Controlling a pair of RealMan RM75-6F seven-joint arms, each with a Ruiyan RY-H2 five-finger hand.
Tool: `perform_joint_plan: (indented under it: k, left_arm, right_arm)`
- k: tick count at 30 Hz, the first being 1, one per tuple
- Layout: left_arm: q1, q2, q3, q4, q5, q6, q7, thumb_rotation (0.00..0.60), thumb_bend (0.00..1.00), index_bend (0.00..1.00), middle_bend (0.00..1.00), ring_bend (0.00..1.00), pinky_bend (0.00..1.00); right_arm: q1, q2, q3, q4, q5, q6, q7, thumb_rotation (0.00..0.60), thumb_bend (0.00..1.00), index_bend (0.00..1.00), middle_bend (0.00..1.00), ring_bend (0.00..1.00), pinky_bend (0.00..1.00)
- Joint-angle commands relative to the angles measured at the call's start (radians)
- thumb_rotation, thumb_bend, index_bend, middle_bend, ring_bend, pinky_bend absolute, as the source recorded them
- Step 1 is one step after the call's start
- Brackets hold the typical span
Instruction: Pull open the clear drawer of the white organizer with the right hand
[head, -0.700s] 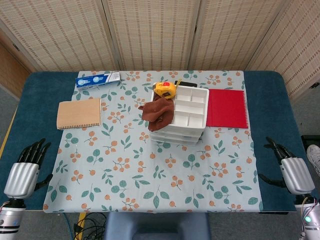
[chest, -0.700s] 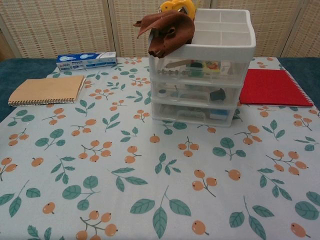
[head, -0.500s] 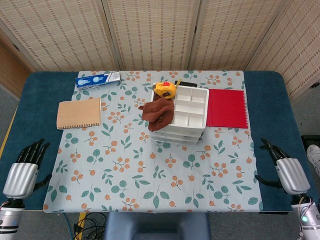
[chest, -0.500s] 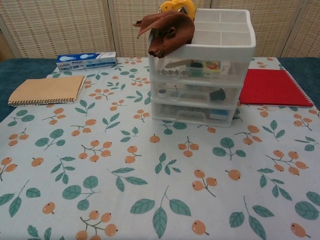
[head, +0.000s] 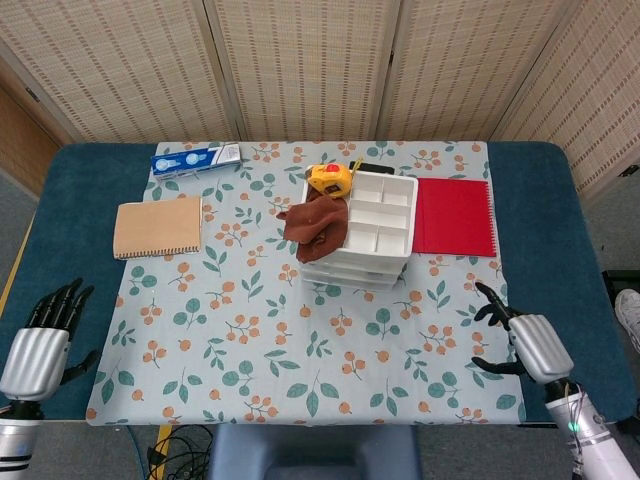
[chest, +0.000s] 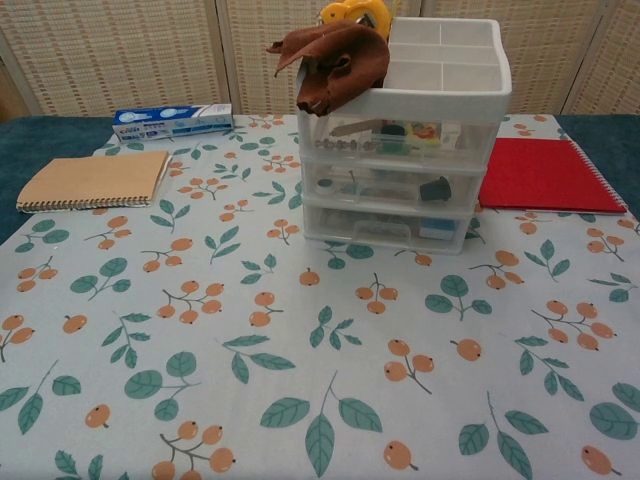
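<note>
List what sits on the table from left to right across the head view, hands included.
left hand → tan notebook → toothpaste box → brown cloth → white organizer → red notebook → right hand

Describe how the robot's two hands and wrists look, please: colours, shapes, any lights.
Both the left hand and the right hand have a rounded silver shell over the back and slim black fingers. Each sits on a silver-grey wrist; a small green light shows on the right wrist.
</note>
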Motion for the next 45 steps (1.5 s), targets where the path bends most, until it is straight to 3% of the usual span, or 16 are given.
perform_joint_plan:
  k: [1,5,12,20,27,32,45]
  left_arm:
    - [0.006,0.008,0.001,0.0,0.0,0.006,-0.007,0.6,0.2,0.07,0.04,0.07,0.12]
    - [0.011,0.015,0.001,-0.001,0.001,0.012,-0.009,0.6,0.2,0.07,0.04,0.07,0.12]
    - [0.014,0.019,0.001,0.004,-0.005,0.011,-0.016,0.6,0.2,0.07,0.04,0.07,0.12]
    - [0.011,0.021,-0.004,0.008,-0.005,0.008,-0.021,0.6,0.2,0.07,0.04,0.07,0.12]
    - [0.009,0.025,-0.009,0.013,-0.013,0.003,-0.024,0.6,0.2,0.07,0.04,0.07,0.12]
    - [0.005,0.024,-0.008,0.021,-0.018,-0.008,-0.025,0.6,0.2,0.07,0.04,0.07,0.12]
    - [-0.002,0.016,-0.01,0.039,-0.028,-0.024,-0.034,0.6,0.2,0.07,0.04,0.07,0.12]
  right_arm:
    - [0.079,-0.051,0.017,-0.023,0.044,-0.137,0.135,0.6,0.21,0.01,0.73,0.84,1.0]
    - [0.149,-0.091,0.032,-0.022,0.067,-0.254,0.33,0.6,0.28,0.01,0.79,0.89,1.0]
    - [0.251,-0.184,0.06,0.032,0.07,-0.393,0.62,0.6,0.33,0.01,0.81,0.91,1.0]
    - [0.335,-0.312,0.096,0.139,0.044,-0.428,0.894,0.6,0.33,0.0,0.81,0.92,1.0]
    - [0.371,-0.408,0.127,0.219,0.063,-0.407,0.973,0.6,0.35,0.0,0.81,0.92,1.0]
    - [0.388,-0.465,0.152,0.264,0.1,-0.394,0.962,0.6,0.36,0.0,0.81,0.92,1.0]
    - [0.397,-0.498,0.161,0.29,0.146,-0.391,0.925,0.6,0.36,0.0,0.8,0.92,1.0]
